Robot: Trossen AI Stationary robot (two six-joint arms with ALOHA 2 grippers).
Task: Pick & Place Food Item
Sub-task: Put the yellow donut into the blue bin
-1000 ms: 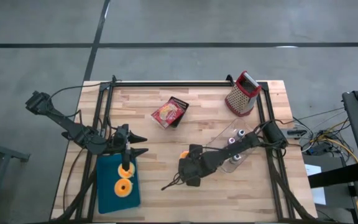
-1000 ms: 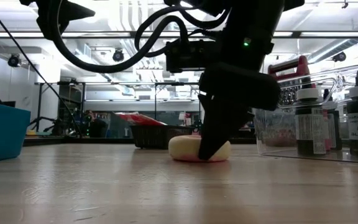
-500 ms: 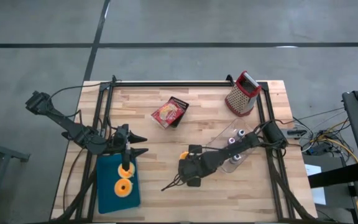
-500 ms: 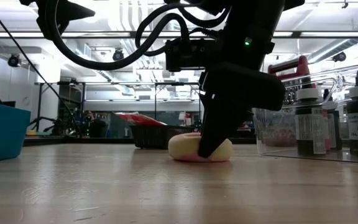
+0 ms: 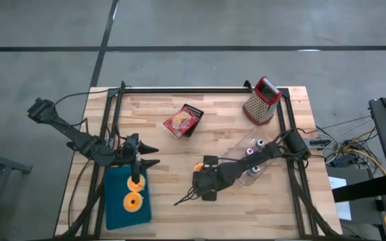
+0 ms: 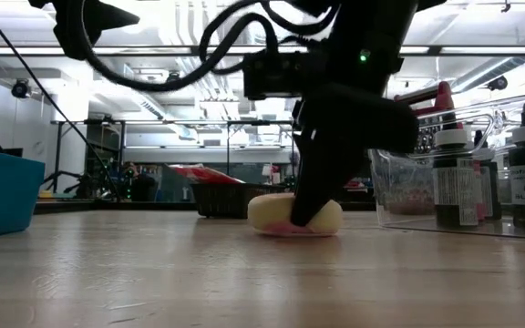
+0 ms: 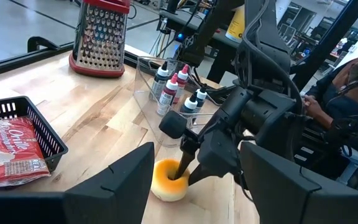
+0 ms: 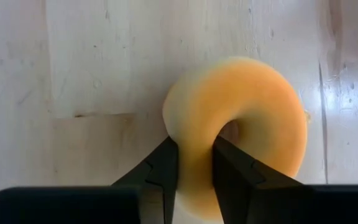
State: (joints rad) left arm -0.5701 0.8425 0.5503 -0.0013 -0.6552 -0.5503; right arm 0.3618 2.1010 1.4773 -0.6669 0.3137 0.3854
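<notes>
The right gripper (image 8: 190,177) had its fingers (image 8: 160,171) clamped on the rim of the orange donut (image 8: 241,124) mid-table (image 5: 179,144), one finger through the hole, and compared with a second before the donut had nudged a bit toward the clear bottle bin (image 6: 427,196) and tipped up slightly. The left gripper (image 5: 139,161) hadn't budged, hanging over the blue tray (image 5: 116,201) with its fingers apart.

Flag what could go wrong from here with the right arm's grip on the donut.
The right gripper pinches only one side of the donut's ring, one finger through the hole, so the donut could tilt or slip off when lifted. The clear bottle tray sits close beside that arm; a wide swing might clip it.
</notes>
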